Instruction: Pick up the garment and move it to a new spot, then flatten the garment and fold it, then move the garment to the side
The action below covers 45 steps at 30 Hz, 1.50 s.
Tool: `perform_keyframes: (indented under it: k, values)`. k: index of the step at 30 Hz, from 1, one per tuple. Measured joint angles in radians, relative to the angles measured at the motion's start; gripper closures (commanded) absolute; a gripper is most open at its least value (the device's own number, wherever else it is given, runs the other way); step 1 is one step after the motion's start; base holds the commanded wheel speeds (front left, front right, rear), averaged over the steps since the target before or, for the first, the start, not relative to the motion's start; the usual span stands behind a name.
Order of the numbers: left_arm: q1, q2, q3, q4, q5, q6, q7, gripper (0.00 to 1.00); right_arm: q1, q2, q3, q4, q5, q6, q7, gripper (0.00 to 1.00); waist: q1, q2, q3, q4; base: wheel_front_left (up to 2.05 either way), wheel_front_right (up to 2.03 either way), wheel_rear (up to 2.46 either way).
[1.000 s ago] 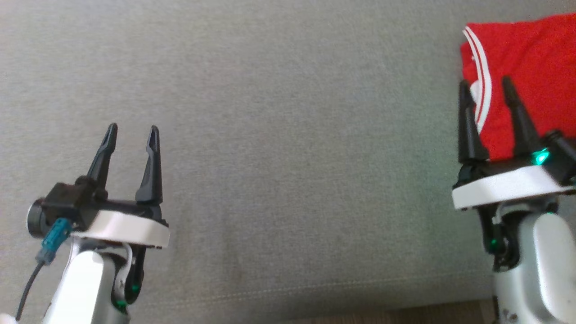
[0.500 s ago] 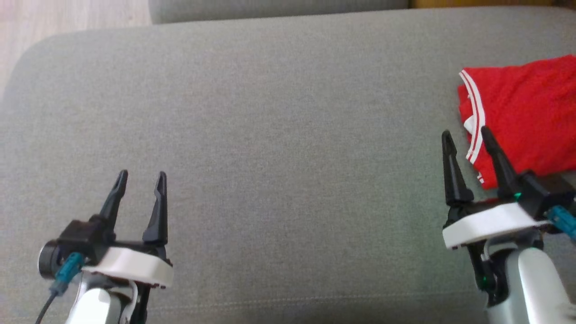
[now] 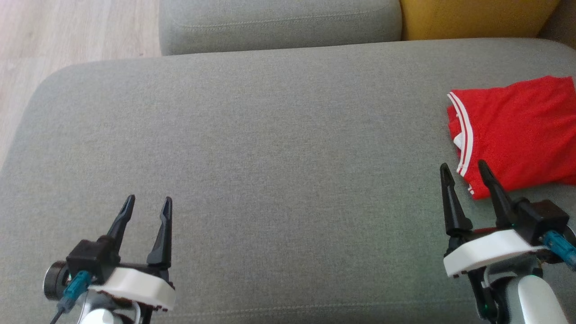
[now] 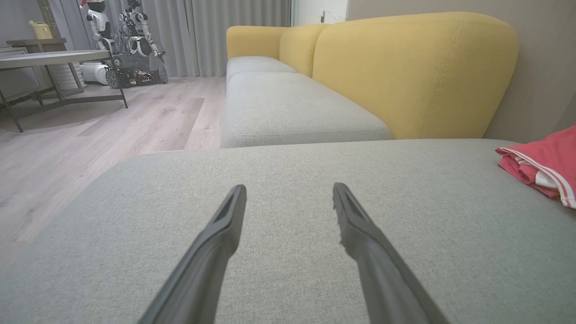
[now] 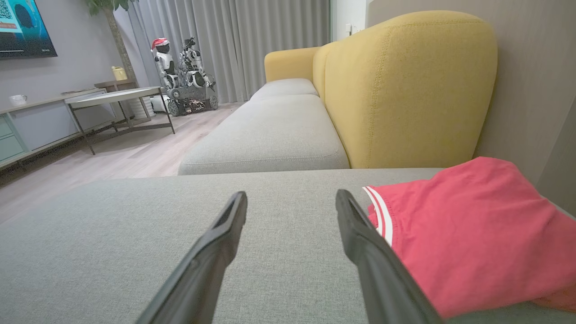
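Head view: the left gripper (image 3: 149,199) hangs over the near part of the grey seat cushion (image 3: 270,148), its two dark fingers spread apart with nothing between them. The right gripper (image 3: 463,164) is spread the same way and is also empty.

The red garment (image 3: 517,135), folded into a compact bundle with a white-striped edge, lies on the cushion just ahead of the right gripper and towards its right side. That gripper's right fingertip overlaps the garment's near corner here, but I cannot tell whether it touches the cloth. In the right wrist view the striped edge begins just beside the right finger (image 5: 382,270), outside the gap, and bare cushion lies between the two fingers.

From the left gripper the garment is well apart, far to its right and a little ahead.

Ahead of both grippers, past the cushion's far edge, are a second grey cushion (image 3: 279,22) and a yellow backrest (image 3: 472,18). Ahead and to the left of the left gripper, the wooden floor (image 4: 135,117) runs to a table (image 4: 54,58) and parked robots (image 4: 130,45).
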Motion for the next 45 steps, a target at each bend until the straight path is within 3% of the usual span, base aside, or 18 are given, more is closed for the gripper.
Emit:
perform_keyframes:
  k: [35,36,45]
  values:
    - [0.007,0.017,-0.004,-0.011,-0.023,0.025,0.008,0.0,0.012,0.0,0.005,-0.026,-0.001,0.0,0.026,0.0,0.0,0.0,0.014,-0.004,0.0,0.0,0.0]
    - [0.007,0.015,-0.005,-0.006,-0.023,0.024,0.009,1.0,0.012,0.0,0.005,-0.021,-0.001,0.0,0.026,1.0,0.0,0.0,0.014,-0.004,0.0,0.0,0.0]
    - [0.057,-0.023,-0.018,0.08,-0.077,0.019,0.019,1.0,0.054,0.002,0.009,0.076,0.06,0.0,0.026,1.0,0.0,0.0,0.012,-0.003,0.0,0.0,0.0]
